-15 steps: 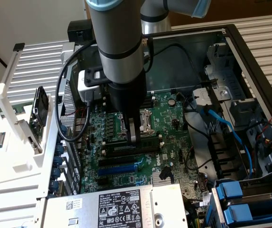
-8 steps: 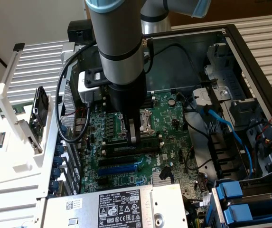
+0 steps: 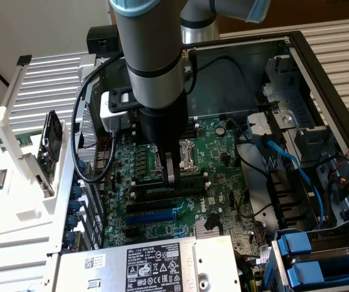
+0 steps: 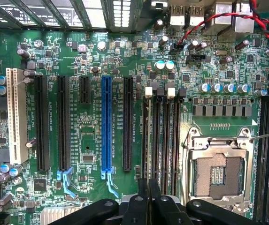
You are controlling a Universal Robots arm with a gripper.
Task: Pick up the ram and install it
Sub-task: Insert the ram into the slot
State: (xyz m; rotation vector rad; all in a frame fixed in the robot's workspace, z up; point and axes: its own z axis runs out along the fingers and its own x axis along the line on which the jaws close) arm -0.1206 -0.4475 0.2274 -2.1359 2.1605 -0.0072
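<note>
Close to the wrist camera, the gripper [image 4: 148, 190] has its jaws drawn almost together on a thin dark edge. This is apparently the ram [image 4: 148, 182] seen end-on, though it is hard to make out. It hangs just above the black memory slots [image 4: 161, 140], beside the open processor socket [image 4: 217, 173]. Farther off on the motherboard [image 4: 87, 61] lies the blue slot [image 4: 106, 126].

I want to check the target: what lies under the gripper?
Four black memory slots, empty where visible, run under the gripper. Their near ends are covered by it.
</note>
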